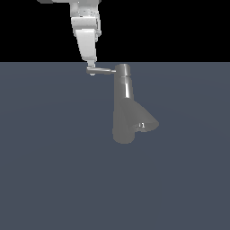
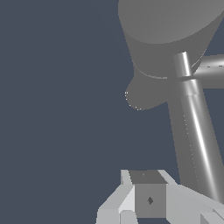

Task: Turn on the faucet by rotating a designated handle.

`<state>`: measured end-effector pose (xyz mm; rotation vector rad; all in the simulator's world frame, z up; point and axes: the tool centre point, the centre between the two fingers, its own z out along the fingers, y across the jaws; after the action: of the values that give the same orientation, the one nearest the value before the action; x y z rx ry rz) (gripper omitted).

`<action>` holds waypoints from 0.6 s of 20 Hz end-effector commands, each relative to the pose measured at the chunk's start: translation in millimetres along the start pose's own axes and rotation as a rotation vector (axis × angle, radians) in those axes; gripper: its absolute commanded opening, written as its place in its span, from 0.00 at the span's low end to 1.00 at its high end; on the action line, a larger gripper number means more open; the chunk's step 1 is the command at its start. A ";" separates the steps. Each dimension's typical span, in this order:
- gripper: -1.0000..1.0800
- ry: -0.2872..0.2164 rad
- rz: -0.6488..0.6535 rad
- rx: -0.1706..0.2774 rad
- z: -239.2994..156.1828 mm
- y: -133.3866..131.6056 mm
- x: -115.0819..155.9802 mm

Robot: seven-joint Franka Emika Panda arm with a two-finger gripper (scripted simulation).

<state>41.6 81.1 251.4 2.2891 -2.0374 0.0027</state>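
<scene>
The grey faucet (image 1: 122, 112) stands mid-scene with its flared cone spout (image 1: 143, 120), which carries a small white mark, pointing toward the exterior view's right. The thin handle (image 1: 106, 70) sticks out from the top cap toward the exterior view's left. My gripper (image 1: 92, 67) comes down from above and sits at the handle's free end, touching or nearly touching it. In the wrist view the handle (image 2: 199, 131) runs as a shiny rod right beside my gripper (image 2: 142, 199). The fingers (image 2: 150, 200) show no gap and nothing is held between them.
The faucet stands on a flat blue-grey floor (image 1: 54, 170) that stretches all around it. The thick faucet body (image 2: 170, 30) fills the upper right of the wrist view beyond the rod. No other objects show.
</scene>
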 end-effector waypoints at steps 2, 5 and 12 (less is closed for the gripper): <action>0.00 0.000 -0.001 -0.008 -2.0 12.5 -0.2; 0.00 0.000 -0.001 -0.008 -5.6 21.3 -0.1; 0.00 0.001 0.000 -0.008 -14.3 41.9 0.5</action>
<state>10.1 70.2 268.3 2.2783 -2.0512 0.0081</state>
